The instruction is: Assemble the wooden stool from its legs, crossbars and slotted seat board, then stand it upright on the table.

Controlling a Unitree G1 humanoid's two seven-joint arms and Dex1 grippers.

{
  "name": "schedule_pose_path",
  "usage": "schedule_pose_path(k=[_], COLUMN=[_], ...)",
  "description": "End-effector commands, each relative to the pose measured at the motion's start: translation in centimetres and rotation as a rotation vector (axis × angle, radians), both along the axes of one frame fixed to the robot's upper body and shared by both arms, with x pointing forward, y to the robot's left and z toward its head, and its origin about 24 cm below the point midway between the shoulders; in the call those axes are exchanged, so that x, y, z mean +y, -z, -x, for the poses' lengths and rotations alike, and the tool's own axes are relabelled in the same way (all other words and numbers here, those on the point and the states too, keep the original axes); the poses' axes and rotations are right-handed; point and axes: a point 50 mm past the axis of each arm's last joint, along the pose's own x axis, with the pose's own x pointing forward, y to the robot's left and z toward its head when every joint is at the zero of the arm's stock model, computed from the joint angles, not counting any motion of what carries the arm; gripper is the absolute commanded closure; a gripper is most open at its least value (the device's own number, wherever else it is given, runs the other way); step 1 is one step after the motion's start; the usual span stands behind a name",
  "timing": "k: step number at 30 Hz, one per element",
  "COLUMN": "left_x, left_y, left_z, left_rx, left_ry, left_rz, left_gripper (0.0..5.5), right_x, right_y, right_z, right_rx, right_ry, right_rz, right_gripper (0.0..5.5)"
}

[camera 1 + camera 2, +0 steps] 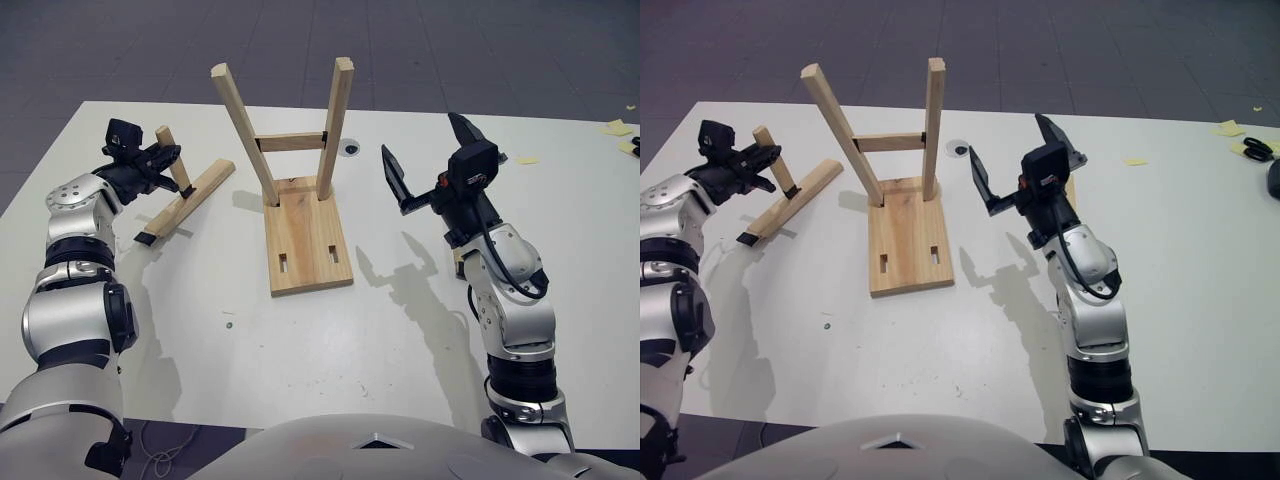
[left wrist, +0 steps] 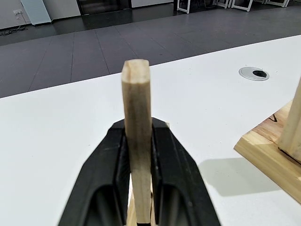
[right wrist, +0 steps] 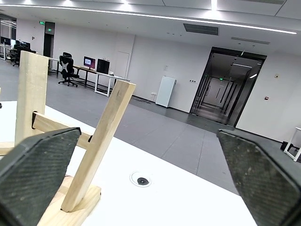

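No lettering, number or label can be read anywhere. A small green lit sign (image 3: 43, 22) sits high on the far wall of the room, too small to make out.

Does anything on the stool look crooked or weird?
Yes. On the seat board, the left leg tilts outward while the right leg stands nearly straight, so they splay apart. The two near slots are empty; another leg, with a crossbar attached, rests on the table, gripped by the left hand.
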Motion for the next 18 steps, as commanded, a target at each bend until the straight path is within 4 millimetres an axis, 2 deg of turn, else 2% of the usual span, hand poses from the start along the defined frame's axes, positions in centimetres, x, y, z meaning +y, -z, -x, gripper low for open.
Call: schedule_pose_path(k=[1,8,13,18], left_x=[-0.6,-2.2,-2.3,-2.8], left_y=[2.4,4.5,7.2,6.4], left_z=[0.7,2.0,4.2,4.4], left_rx=[0.076,0.136,0.217,0.185], left_ry=[0.021,0.159,0.191,0.217], left_rz=[0.036,0.102,0.107,0.125], left_gripper=[5.08,5.08,5.08,5.08], right_x=[0.0,-0.1,-0.3,-0.4], right_y=[-0.2,0.1,0.1,0.1], right_z=[0.0,0.2,0.1,0.1], right_rx=[0.004,0.014,0.02,0.025], right_ry=[-0.001,0.015,0.031,0.035], right_rz=[-0.006,-0.01,-0.029,-0.034], right_gripper=[0.1,0.1,0.1,0.1])
